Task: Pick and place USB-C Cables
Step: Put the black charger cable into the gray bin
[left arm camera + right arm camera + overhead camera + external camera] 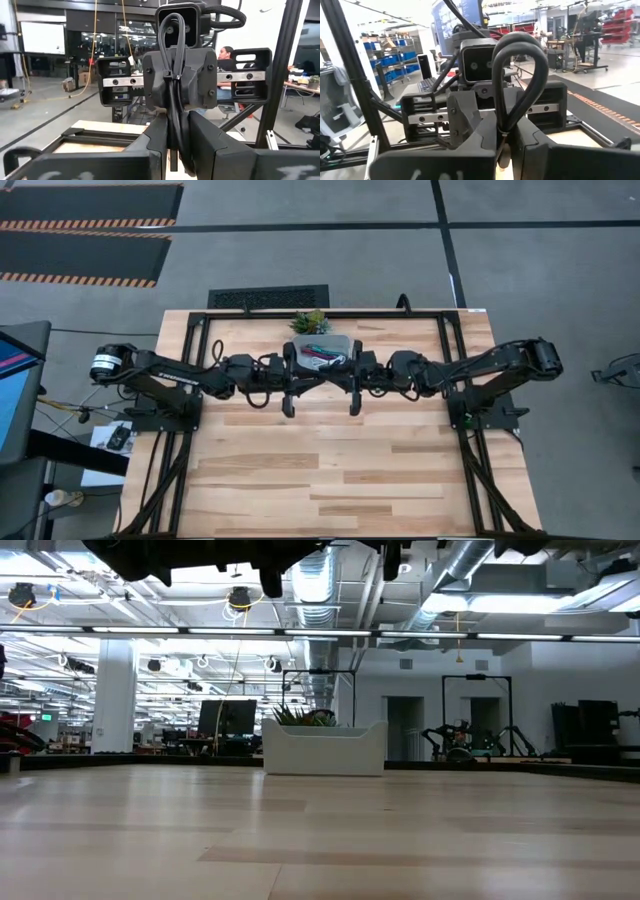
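A grey floor point(300, 260) surrounds the wooden table point(330, 470), with hazard-striped black mats point(85, 230) far left. Exposed ducts point(320, 590) and strip lights point(150, 630) run overhead.

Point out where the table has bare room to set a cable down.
The whole near half of the wooden table, between the two arm stands, lies bare. It is crowded only at the far edge, where the light grey bin of cables, the potted plant and both grippers cluster.

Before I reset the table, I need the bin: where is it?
In the high view the light grey bin sits at the table's far edge, centred, just in front of the potted plant, between both arms' wrists.
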Robot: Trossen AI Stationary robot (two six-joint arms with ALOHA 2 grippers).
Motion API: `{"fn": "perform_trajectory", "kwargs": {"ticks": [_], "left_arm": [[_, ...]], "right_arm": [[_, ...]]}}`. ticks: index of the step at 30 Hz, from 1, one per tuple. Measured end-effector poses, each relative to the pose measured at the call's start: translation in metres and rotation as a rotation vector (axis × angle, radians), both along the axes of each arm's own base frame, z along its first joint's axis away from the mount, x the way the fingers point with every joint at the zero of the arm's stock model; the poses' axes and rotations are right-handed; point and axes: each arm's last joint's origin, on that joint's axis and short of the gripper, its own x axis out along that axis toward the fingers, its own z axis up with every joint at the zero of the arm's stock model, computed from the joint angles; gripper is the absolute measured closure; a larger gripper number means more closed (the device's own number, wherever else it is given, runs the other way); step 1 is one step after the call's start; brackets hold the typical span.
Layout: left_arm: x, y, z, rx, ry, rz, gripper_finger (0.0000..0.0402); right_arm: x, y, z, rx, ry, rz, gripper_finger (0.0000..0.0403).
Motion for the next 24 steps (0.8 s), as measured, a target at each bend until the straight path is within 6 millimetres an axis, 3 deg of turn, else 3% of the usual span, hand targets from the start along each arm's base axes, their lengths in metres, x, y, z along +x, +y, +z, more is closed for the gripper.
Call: {"fn": "perform_trajectory", "kwargs": {"ticks": [5,13,17,24], "left_arm": [[0.000,0.001,-0.003,-0.062,0.030,0.032,0.0347],[-0.007,-0.002,-0.009,-0.113,0.196,0.032,0.0263],[-0.024,-0.010,0.001,-0.104,0.255,0.003,0.0236],[-0.060,-0.024,0.019,-0.097,0.325,0.023,0.0233]], "right_arm": [[0.000,0.004,-0.002,0.010,0.020,-0.033,0.0381],[0.000,0.008,-0.003,0.022,0.032,-0.092,0.0382],[0.004,0.007,0.015,0.024,0.010,-0.096,0.0382],[0.010,-0.010,0.051,-0.013,0.136,-0.165,0.0382]]}}
